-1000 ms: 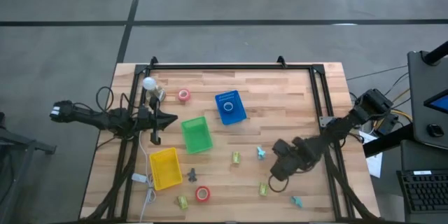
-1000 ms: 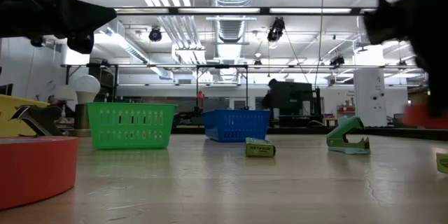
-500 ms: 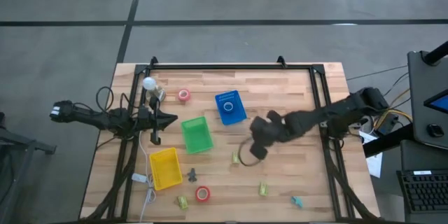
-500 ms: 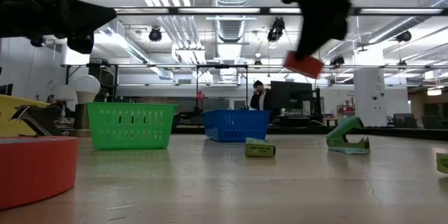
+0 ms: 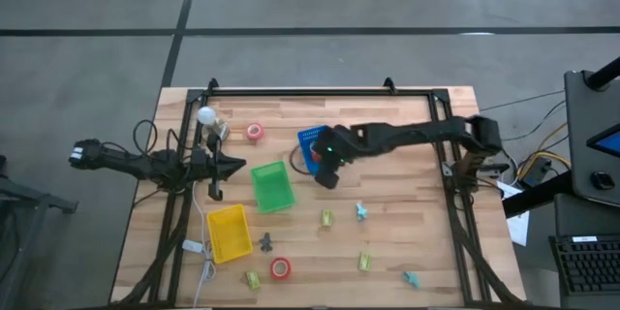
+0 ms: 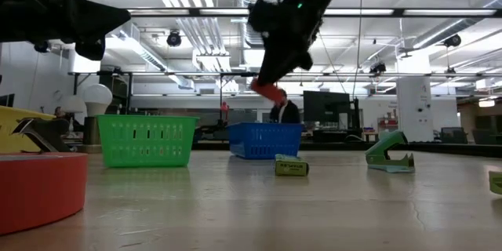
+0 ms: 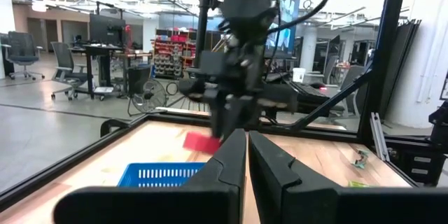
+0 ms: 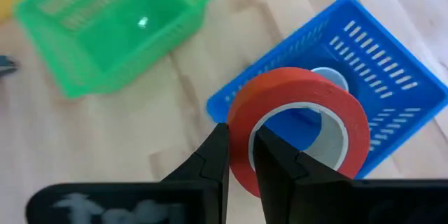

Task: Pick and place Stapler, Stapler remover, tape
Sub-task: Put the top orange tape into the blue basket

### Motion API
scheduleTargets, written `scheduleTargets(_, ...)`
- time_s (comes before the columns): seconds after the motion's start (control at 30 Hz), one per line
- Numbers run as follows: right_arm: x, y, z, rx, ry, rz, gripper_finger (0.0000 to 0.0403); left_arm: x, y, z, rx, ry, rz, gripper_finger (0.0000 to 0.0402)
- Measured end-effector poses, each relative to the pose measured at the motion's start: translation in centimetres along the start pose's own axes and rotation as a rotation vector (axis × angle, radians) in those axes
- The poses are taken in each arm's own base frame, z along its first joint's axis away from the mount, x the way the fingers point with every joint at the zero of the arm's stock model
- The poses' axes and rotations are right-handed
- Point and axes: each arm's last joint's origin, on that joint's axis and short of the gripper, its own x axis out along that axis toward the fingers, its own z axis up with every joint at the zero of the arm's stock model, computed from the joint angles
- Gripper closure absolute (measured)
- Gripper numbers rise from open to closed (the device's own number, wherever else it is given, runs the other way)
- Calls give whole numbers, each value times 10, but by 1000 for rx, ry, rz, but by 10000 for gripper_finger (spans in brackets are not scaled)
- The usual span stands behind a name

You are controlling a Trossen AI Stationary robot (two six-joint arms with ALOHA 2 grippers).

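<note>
A red tape roll (image 8: 301,122) is in my right gripper (image 8: 241,143), which hangs above the near edge of the blue bin (image 5: 312,140). A pale blue roll (image 8: 330,78) lies inside that bin. In the low view the red roll (image 6: 269,92) is in the air over the blue bin (image 6: 264,140). Two more red rolls (image 5: 254,133) (image 5: 280,268) lie flat on the table. Yellow-green staplers (image 5: 326,218) (image 5: 364,263) and teal staple removers (image 5: 360,211) (image 5: 411,278) lie on the near half. My left gripper (image 5: 240,165) waits shut at the table's left. My right gripper pinches the red roll by the wall of its ring (image 8: 238,155), one finger inside the hole and one outside. The fingers come from above, slanting down. The roll is lifted clear, tilted, and sticks out beyond the fingertips over the blue bin.
A green bin (image 5: 271,186) stands just left of the blue one and a yellow bin (image 5: 229,232) nearer the front. A small dark object (image 5: 264,243) lies beside the yellow bin. A black frame (image 5: 320,92) runs along the table's far edge and sides.
My right gripper has carried the red roll from the table's near right area, up and toward the far left, and now hangs over the blue bin's near edge. The roll has stayed in its fingers throughout.
</note>
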Motion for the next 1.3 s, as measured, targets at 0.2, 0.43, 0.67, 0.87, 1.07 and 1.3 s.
scheduleTargets(0.2, 31, -24, 6, 25, 93, -60, 357, 0, 0, -1, 2, 7, 1, 378)
scheduleTargets(0.43, 57, -31, 4, 38, 176, 13, 355, 0, 0, -1, 4, 11, 1, 378)
scheduleTargets(0.67, 64, -30, 1, 53, 248, 91, 358, 0, 0, -1, 5, 14, 1, 378)
scheduleTargets(0.87, 64, -34, -1, 81, 275, 98, 351, 0, 0, -2, 6, 18, 1, 378)
scheduleTargets(1.07, 64, -35, -1, 75, 271, 98, 349, 0, 0, -2, 7, 21, 1, 378)
scheduleTargets(1.3, 64, -34, -1, 75, 270, 93, 317, 0, 0, -3, 9, 25, 1, 378)
